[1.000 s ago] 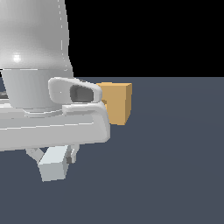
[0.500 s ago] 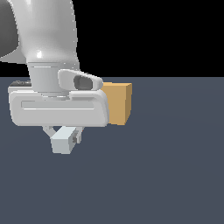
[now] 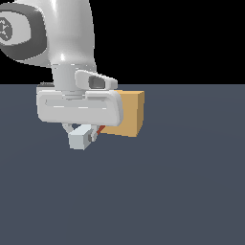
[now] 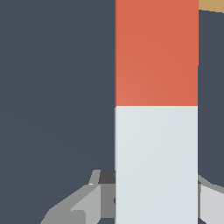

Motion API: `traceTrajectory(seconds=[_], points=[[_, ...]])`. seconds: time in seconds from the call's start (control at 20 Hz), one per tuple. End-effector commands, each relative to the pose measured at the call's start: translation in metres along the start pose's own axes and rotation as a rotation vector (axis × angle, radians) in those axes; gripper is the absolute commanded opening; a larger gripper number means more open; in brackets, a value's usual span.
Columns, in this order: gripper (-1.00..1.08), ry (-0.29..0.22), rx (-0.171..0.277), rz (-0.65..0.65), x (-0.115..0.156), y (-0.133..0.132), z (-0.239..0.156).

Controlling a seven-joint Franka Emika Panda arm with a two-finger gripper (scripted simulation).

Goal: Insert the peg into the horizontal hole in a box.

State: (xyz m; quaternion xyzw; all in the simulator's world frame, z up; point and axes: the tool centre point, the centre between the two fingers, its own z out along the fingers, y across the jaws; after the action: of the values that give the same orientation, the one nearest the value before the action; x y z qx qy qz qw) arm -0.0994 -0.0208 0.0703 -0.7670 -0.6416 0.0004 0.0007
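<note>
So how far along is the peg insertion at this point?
Done: the gripper has the peg off the floor, jaws closed on its white half. In hand: carrying it orange end first toward the box. Left: lining up and pushing in; the hole isn't visible.

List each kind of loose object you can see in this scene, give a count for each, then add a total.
Peg, orange-red and pale grey-white, held in the pincer: 1
Box, tan cube: 1
Total: 2
</note>
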Motion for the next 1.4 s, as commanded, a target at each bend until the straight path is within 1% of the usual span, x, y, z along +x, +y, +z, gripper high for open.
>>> traceTrajectory(seconds=[0.0,0.3,0.55,1.35], points=[[-1.00,0.000,-0.002,0.037,0.011,0.001,-0.003],[-1.00,0.000,-0.002,0.098,0.030,0.005,-0.008],[-1.00,0.000,-0.002,0.126,0.039,0.007,-0.009],[-1.00,0.001,-0.001,0.136,0.042,0.009,-0.010]])
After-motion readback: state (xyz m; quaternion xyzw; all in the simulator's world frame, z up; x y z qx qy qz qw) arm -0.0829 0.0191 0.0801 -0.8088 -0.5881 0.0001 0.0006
